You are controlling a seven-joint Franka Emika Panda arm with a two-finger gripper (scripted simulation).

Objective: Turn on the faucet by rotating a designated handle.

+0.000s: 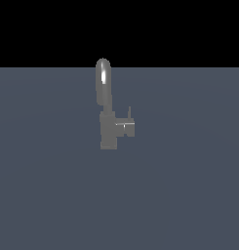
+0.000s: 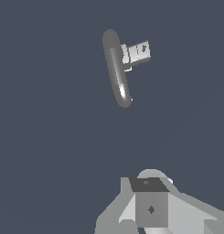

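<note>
- The faucet (image 1: 108,129) stands upright near the middle of the flat grey-blue floor (image 1: 189,195) in the exterior view, its blocky body resting on that surface.
- Its shiny arched spout (image 1: 103,80) rises from the top of the body and curves over well above it.
- The handle (image 1: 126,128), a short horizontal stub, projects from the body toward the exterior view's right; a thin lever pin (image 1: 129,112) stands upright on it.
- In the wrist view the faucet (image 2: 118,68) is seen from above, the spout as a long rounded bar with the handle (image 2: 137,52) sticking out beside it.
- The gripper (image 2: 151,208) shows only in the wrist view, as pale blocky parts well apart from the faucet and touching nothing.
- Its fingertips are not visible, so whether the claw is spread or closed cannot be told.
</note>
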